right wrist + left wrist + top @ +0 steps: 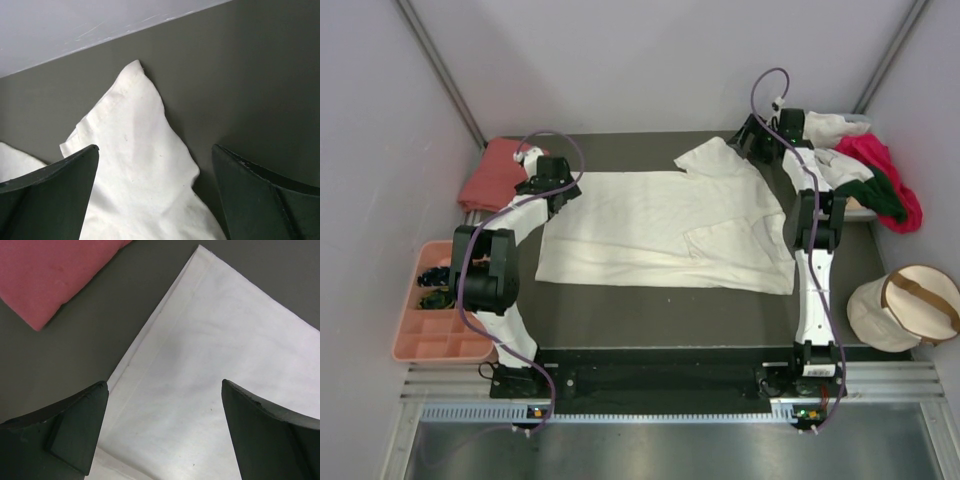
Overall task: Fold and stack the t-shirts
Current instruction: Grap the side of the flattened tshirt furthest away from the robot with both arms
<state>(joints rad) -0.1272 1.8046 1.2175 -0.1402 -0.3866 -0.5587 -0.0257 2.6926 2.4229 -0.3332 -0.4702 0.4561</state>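
A large cream-white t-shirt [670,228] lies spread flat across the dark table. My left gripper [552,190] is open above its far left hem corner [200,365], fingers [75,425] wide apart and holding nothing. My right gripper [757,140] is open above the far right sleeve tip [140,145], also empty. A folded salmon-pink t-shirt [492,175] lies at the far left; it also shows in the left wrist view [55,275]. A heap of white, magenta and dark green shirts [865,175] sits at the far right.
A pink compartment tray [435,315] stands off the table's left edge. A round beige pouch with a tan strap [905,305] sits at the right. The grey back wall [75,25] is close behind the right gripper.
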